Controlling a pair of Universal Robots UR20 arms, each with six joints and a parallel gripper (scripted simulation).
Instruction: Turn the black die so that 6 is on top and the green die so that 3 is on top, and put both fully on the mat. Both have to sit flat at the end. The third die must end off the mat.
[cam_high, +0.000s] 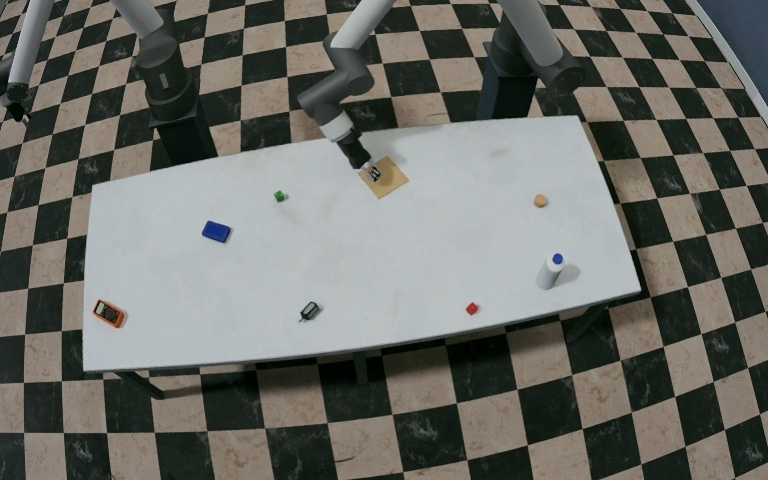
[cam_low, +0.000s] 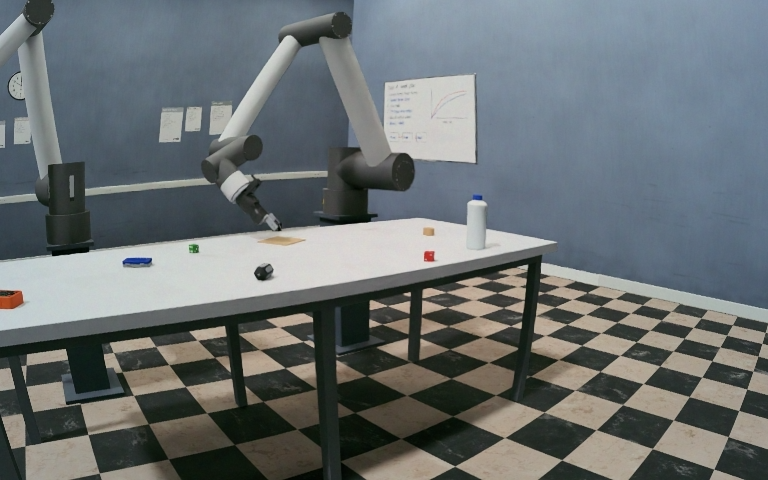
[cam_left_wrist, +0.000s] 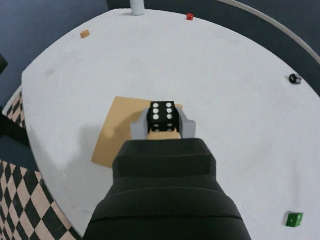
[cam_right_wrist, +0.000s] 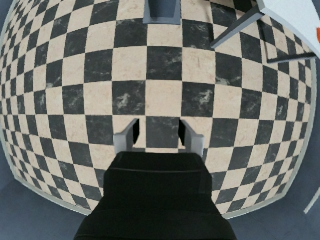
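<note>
My left gripper (cam_high: 373, 173) (cam_low: 275, 226) (cam_left_wrist: 162, 115) is shut on the black die (cam_left_wrist: 162, 113). It is tilted and holds the die above the tan mat (cam_high: 394, 183) (cam_low: 283, 241) (cam_left_wrist: 122, 110). The die's six-pip face shows toward the left wrist camera; its underside is hidden. The green die (cam_high: 279, 196) (cam_low: 193, 248) (cam_left_wrist: 294, 219) lies on the table off the mat; its top number is too small to read surely. The red die (cam_high: 471, 308) (cam_low: 429, 256) (cam_left_wrist: 189, 17) lies off the mat near the long edge. My right gripper (cam_right_wrist: 159, 126) is open and empty over the floor.
A blue box (cam_high: 215, 231) (cam_low: 137, 262) lies near the green die. A dark hexagonal object (cam_high: 309, 311) (cam_low: 263, 271), an orange meter (cam_high: 108, 313) (cam_low: 10, 299), a white bottle (cam_high: 549, 274) (cam_low: 476, 226) and a small wooden piece (cam_high: 539, 200) (cam_low: 428, 231) stand or lie farther off.
</note>
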